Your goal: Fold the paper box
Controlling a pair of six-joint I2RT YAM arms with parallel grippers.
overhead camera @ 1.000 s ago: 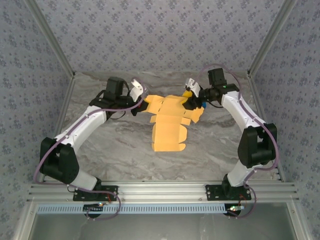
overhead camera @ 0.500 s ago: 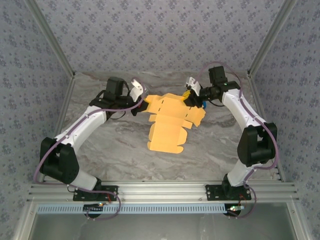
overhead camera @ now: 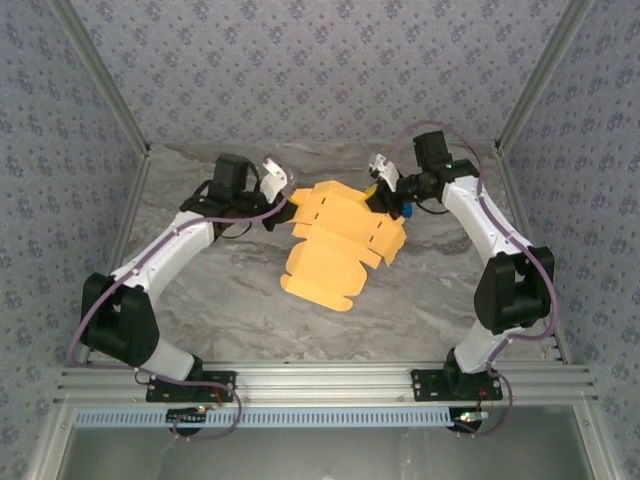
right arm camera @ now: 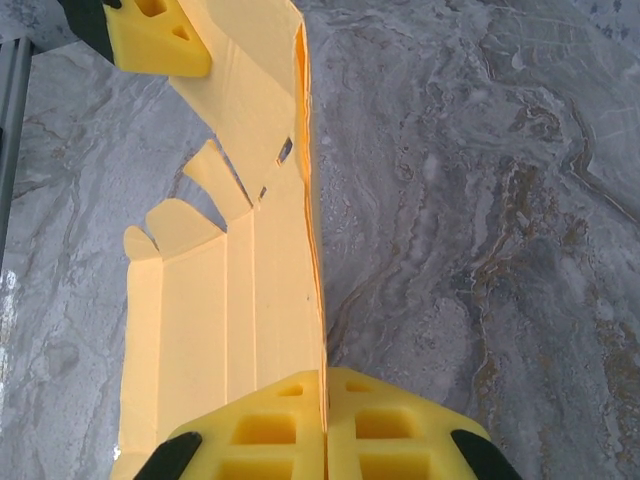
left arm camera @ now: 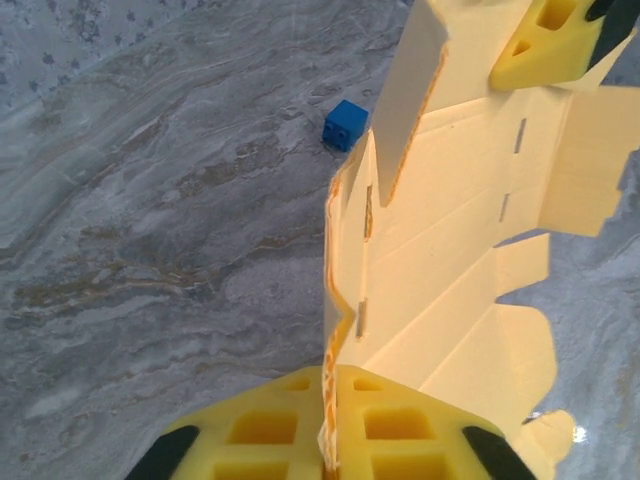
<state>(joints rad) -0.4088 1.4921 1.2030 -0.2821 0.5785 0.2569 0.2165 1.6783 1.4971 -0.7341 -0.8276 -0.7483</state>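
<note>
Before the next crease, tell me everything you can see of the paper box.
The paper box is an unfolded die-cut sheet of thin yellow-orange card, with scored crease lines, small slots and rounded tabs along its flaps. It is slightly bent, not flat. The left gripper and right gripper each pinch an opposite far edge; the long near panel slopes toward the table. Whether it touches the table is unclear.

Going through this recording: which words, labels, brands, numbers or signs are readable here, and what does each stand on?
No text can be read.
The box is plain orange card, the blue cube is bare, and the walls carry only a flower pattern.
Any marks on the small parts by the rail are too small to read.
</note>
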